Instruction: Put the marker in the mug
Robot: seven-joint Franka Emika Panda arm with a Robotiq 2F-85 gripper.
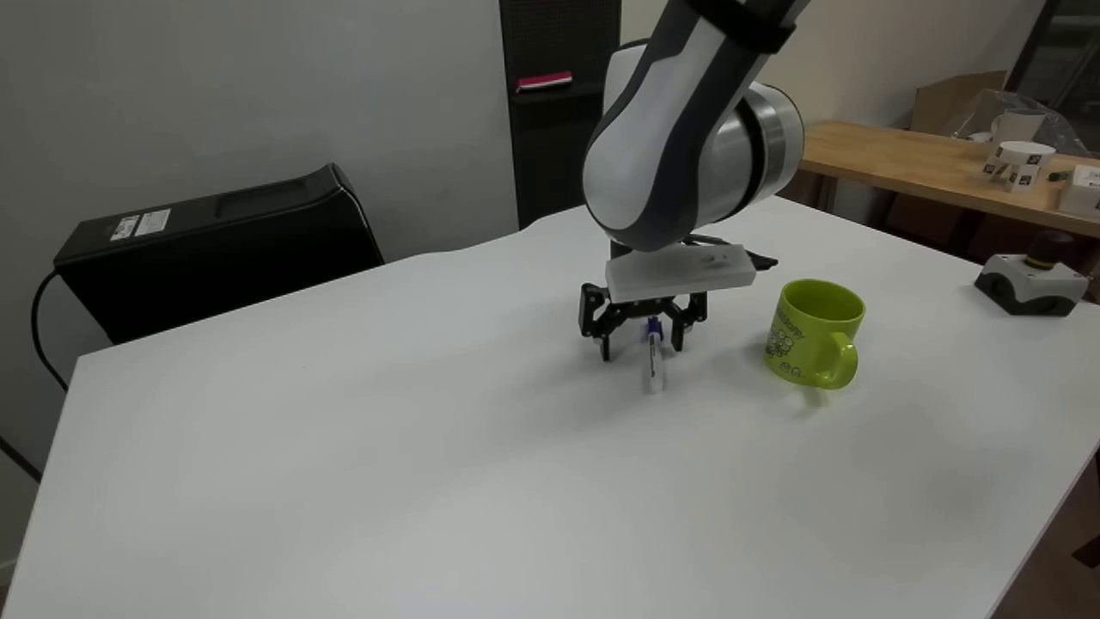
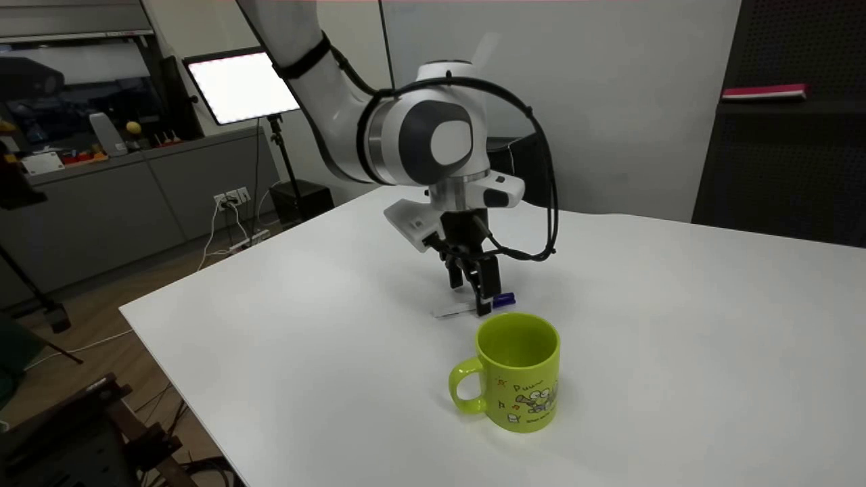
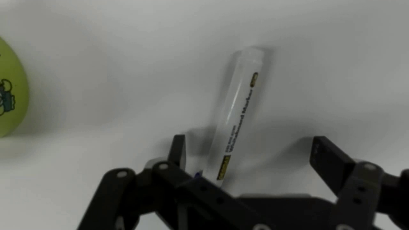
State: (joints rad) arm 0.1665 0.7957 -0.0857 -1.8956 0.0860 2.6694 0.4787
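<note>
A white whiteboard marker with a blue cap lies flat on the white table, seen in both exterior views (image 1: 656,365) (image 2: 453,310) and in the wrist view (image 3: 236,118). My gripper (image 1: 641,346) is open and low over it. In the wrist view the fingers (image 3: 248,145) stand on either side of the marker, which is nearer the left finger and touches neither. The cap end is mostly hidden behind the gripper there. A lime-green mug stands upright near the gripper, handle outward, in both exterior views (image 1: 792,344) (image 2: 521,396); only its side (image 3: 12,92) shows in the wrist view.
The white table (image 1: 344,481) has open edges at the front and side. A grey and black button box (image 1: 1031,282) sits at its far right. A black appliance (image 1: 223,249) stands beyond the back edge. Cables (image 2: 548,176) loop beside the wrist.
</note>
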